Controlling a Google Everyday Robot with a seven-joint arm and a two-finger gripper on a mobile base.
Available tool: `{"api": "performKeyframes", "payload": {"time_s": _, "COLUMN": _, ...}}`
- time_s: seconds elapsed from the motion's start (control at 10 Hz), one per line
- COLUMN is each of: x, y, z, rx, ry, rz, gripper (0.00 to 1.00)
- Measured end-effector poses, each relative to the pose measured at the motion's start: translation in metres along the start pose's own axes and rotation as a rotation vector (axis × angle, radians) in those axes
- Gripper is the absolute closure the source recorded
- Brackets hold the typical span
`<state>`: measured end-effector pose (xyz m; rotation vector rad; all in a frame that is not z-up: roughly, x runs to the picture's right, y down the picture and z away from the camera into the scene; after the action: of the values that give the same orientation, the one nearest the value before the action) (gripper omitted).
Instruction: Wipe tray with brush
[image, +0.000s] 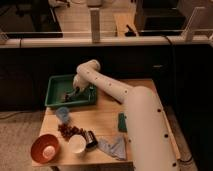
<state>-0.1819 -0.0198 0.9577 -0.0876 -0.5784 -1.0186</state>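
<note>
The green tray (54, 99) sits at the table's back left. My white arm reaches over from the right and bends down into it. The gripper (75, 92) is low over the tray's floor, near the middle. A small dark shape, the brush (69, 95), lies right under the gripper's tip, against the tray floor. The gripper hides how the brush is held.
In front of the tray stand a small blue cup (62, 114), a cluster of dark grapes (69, 131), an orange bowl (44, 147), a white cup (77, 143) and a black-and-silver cylinder (91, 139). A grey cloth (115, 146) and a dark-green sponge (122, 121) lie beside my arm.
</note>
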Motion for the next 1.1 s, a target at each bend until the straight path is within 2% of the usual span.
{"api": "performKeyframes", "payload": {"time_s": 0.3, "x": 0.004, "y": 0.014, "z": -0.007, "rx": 0.001, "ry": 0.018, "rz": 0.048, "gripper": 1.0}}
{"api": "performKeyframes", "payload": {"time_s": 0.6, "x": 0.011, "y": 0.017, "z": -0.016, "rx": 0.012, "ry": 0.032, "rz": 0.074, "gripper": 1.0}}
{"api": "performKeyframes", "payload": {"time_s": 1.0, "x": 0.021, "y": 0.01, "z": -0.03, "rx": 0.065, "ry": 0.026, "rz": 0.038, "gripper": 1.0}}
{"api": "performKeyframes", "payload": {"time_s": 1.1, "x": 0.023, "y": 0.012, "z": -0.031, "rx": 0.067, "ry": 0.027, "rz": 0.038, "gripper": 1.0}}
